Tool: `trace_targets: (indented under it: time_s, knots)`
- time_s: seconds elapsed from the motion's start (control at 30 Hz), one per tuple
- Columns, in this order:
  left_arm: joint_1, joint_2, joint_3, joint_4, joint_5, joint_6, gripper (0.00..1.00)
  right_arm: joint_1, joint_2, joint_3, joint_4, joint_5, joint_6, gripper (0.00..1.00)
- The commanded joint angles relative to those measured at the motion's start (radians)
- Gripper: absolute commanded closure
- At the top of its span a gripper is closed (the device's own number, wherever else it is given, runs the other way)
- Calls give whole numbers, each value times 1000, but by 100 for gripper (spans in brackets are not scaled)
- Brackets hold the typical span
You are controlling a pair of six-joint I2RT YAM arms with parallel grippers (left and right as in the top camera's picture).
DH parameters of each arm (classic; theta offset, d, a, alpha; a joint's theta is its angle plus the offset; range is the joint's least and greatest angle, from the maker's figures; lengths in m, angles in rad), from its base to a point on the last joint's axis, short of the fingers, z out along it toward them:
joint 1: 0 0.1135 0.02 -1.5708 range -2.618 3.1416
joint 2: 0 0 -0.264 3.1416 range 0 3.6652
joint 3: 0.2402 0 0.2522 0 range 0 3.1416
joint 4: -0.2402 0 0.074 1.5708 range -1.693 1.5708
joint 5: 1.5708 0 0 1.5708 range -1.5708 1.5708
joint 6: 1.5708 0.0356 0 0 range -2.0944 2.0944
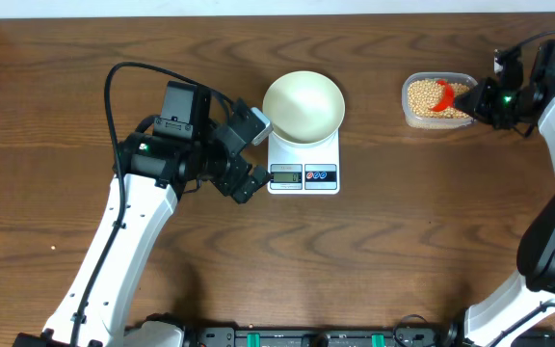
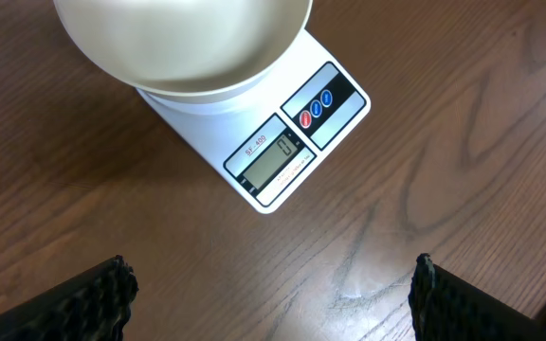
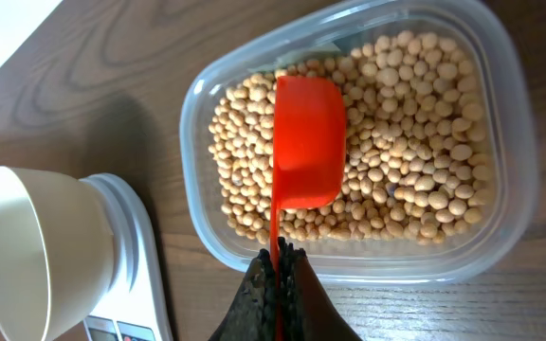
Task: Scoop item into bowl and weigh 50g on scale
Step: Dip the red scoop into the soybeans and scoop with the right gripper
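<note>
Overhead, the table runs as brown wood to a pale strip along its far edge, and a clear tub sits close to that edge on the right. The scale stands near the middle with the bowl on its platform, and the bowl's rim overhangs the platform on the far side. Bare wood lies between scale and tub, and more of it in front of both, toward the arm bases.

The left gripper hovers just beside the scale's left edge, jaws wide apart and holding nothing. One of its 2 fingers comes near the bowl's rim. The right gripper is at the tub's right end, jaws pinched together on the thin handle of a red scoop. The scoop's cup is over the beans, and every bean in sight is inside the tub.

The left wrist view makes the scale's display readable. It shows 0, with red and blue buttons beside it. The 2 dark fingertips stand at the lower corners of that view, with open wood between them.

The right wrist view shows the beans spread across the whole tub floor. From it I cannot tell whether the cup rests on them or hangs just above. It also shows the bowl's plain white inside.
</note>
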Motion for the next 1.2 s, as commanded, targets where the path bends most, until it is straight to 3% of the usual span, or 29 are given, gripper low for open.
trace_targets:
  time_s: [0.0, 0.33, 1.17]
  knots:
    - [-2, -9, 20, -3, -2, -9, 6, -6, 50, 5, -2, -56, -26, 99]
    - [-2, -9, 20, -3, -2, -8, 6, -13, 91, 5, -12, -150, -25, 99]
    - [-2, -9, 20, -3, -2, -8, 6, -234, 91, 5, -58, -518, -104, 99]
